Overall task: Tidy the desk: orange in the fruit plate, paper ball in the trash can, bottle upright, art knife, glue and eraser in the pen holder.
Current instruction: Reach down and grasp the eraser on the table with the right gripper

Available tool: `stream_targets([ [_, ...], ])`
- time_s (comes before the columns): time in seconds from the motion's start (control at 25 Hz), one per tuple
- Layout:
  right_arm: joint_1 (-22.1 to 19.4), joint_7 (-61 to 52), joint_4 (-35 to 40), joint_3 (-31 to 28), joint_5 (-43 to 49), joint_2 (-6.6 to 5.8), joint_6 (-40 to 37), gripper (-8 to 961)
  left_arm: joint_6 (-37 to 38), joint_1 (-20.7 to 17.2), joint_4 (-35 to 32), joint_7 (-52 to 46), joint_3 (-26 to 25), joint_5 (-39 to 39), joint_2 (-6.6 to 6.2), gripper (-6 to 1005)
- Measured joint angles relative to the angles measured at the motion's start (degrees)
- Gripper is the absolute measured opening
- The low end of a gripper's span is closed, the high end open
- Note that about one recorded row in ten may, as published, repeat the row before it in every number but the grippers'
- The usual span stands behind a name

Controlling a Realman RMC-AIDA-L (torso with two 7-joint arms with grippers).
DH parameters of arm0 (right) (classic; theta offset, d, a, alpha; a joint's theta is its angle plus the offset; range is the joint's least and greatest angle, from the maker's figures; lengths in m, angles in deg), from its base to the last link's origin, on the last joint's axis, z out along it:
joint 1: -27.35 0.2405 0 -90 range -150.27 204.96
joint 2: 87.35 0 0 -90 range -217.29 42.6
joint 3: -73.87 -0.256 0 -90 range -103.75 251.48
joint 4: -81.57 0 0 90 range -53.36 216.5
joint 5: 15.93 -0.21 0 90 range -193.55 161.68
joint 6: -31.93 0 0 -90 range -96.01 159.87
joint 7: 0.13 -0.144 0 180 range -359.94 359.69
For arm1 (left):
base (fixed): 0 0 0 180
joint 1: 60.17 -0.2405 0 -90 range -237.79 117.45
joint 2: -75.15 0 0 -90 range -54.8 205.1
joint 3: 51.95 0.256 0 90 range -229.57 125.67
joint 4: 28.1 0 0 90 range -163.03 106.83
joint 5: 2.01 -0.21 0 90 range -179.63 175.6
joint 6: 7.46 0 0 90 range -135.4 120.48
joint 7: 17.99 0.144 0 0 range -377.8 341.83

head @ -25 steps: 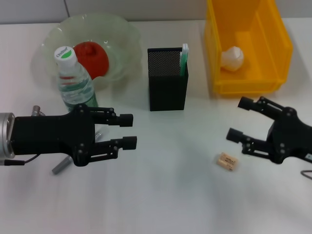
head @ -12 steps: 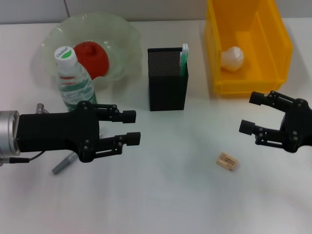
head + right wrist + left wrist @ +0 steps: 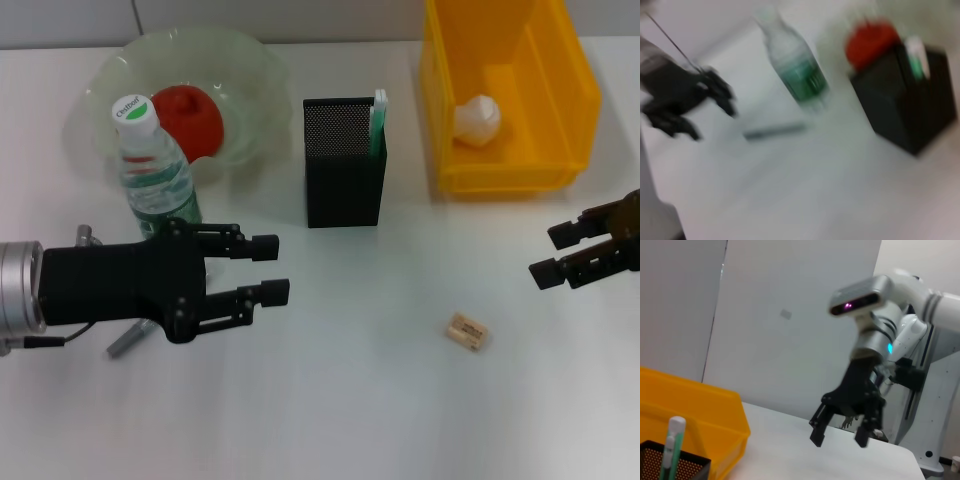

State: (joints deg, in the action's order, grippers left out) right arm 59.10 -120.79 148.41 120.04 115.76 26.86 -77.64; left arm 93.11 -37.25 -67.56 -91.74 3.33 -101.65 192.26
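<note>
Above table, left gripper [image 3: 268, 268] horizontal, jaws apart, empty; right gripper [image 3: 552, 254] at edge, jaws apart.

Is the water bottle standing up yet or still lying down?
Upright. The bottle stands on its base in front of the fruit plate, white cap on top, just behind the open left gripper.

Bottle cap [image 3: 131, 108]: green logo w/ small lettering, too small to read. Eraser [image 3: 467, 332]: faint print, illegible. No other readable txt, nos. or signs
</note>
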Motion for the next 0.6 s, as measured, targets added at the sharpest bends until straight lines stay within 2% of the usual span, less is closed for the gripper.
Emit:
stream_targets([
  [0.08, 5.4, -4.7, 0.1, 0.2, 6.4, -0.04, -1.8, 844, -0.1, -0.9, 1.0, 2.7, 0.1, 0.0, 0.14, 482],
  [0.12, 5.4, -4.7, 0.1, 0.2, 6.4, -0.04, -1.8, 844, -0.1, -0.9, 1.0, 2.7, 0.1, 0.0, 0.14, 482],
  [0.16, 8.3, -7.0, 0.1, 1.3, 9.2, 0.26, -2.0, 844, -0.2, -1.1, 1.8, 3.7, 0.1, 0.0, 0.18, 482],
  [0.24, 9.7, -8.2, 0.0, 2.4, 10.4, 0.34, -1.9, 843, -0.2, -1.3, 2.2, 4.4, 0.2, 0.0, 0.21, 482],
  [0.32, 12.1, -10.5, -0.6, 5.8, 11.9, 0.45, -1.4, 843, -0.2, -1.5, 2.4, 4.6, 0.3, 0.0, 0.27, 482],
  [0.36, 13.9, -11.8, -1.4, 9.5, 12.6, 0.86, -0.2, 843, -0.3, -1.7, 2.4, 4.8, 0.5, -0.1, 0.5, 482],
  [0.4, 13.9, -11.8, -1.4, 9.5, 12.6, 0.86, -0.2, 843, -0.3, -1.7, 2.4, 4.8, 0.5, -0.1, 0.5, 482],
  [0.44, 15.3, -12.3, -2.2, 13.4, 14.1, 1.74, 1.9, 843, -0.3, -1.7, 2.4, 4.8, 0.5, -0.1, 0.5, 482],
  [0.48, 15.3, -12.3, -2.2, 13.4, 14.1, 1.74, 1.9, 843, -0.2, -1.8, 2.4, 5.4, 0.4, -0.2, 0.63, 482],
  [0.52, 15.9, -12.4, -2.4, 15.1, 15.3, 2.39, 3.2, 843, 0.0, -2.0, 2.4, 6.4, 0.2, -0.2, 0.82, 482],
  [0.56, 16.8, -12.5, -3.1, 18.6, 18.3, 3.88, 5.9, 843, 0.4, -2.2, 2.3, 7.0, 0.2, -0.2, 1.0, 482],
  [0.6, 16.8, -12.5, -3.1, 18.6, 18.3, 3.88, 5.9, 843, 0.4, -2.2, 2.3, 7.0, 0.2, -0.2, 1.0, 482],
])
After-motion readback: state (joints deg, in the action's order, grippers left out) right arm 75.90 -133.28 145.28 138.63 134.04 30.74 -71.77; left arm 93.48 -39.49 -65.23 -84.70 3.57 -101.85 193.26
